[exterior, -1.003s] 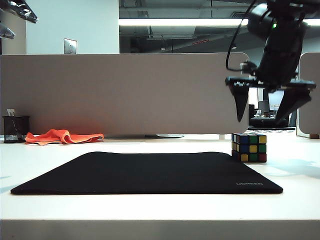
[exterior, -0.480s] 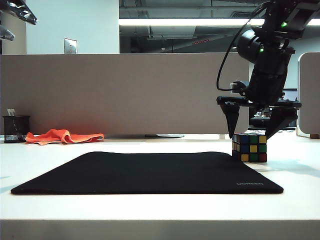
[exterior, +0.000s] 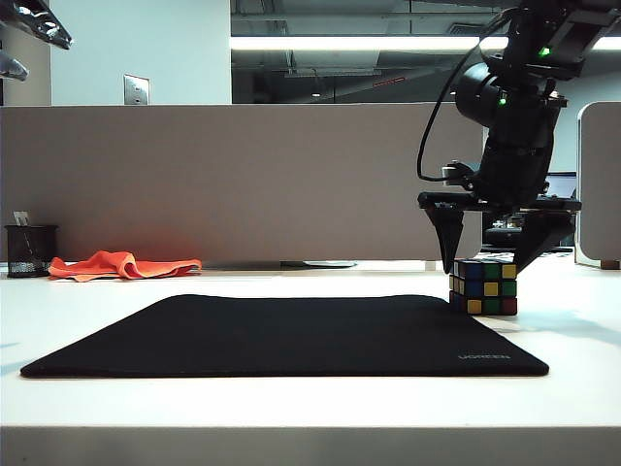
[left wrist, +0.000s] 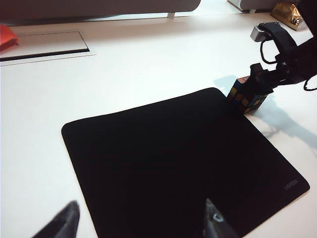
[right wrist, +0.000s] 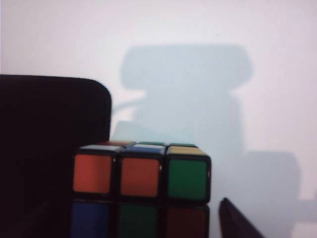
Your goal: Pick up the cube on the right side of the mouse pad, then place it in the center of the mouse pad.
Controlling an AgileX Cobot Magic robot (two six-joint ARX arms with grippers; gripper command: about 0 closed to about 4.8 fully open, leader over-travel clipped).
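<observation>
While the cube (exterior: 483, 286) is sitting on the counter (exterior: 291, 408) at the mouse pad's (exterior: 291, 335) right edge, you are lining up the pick.
Your left end effector (left wrist: 141, 220) is hanging spread over the pad's near side, well clear; farther off, your right end effector (exterior: 490, 254) is straddling the cube with jaws apart, so lowering and closing looks next, with bare pad open for placing.

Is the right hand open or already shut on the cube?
Open. The right hand straddles the cube, its fingers spread wider than the cube, which sits on the table beside the mouse pad.
</observation>
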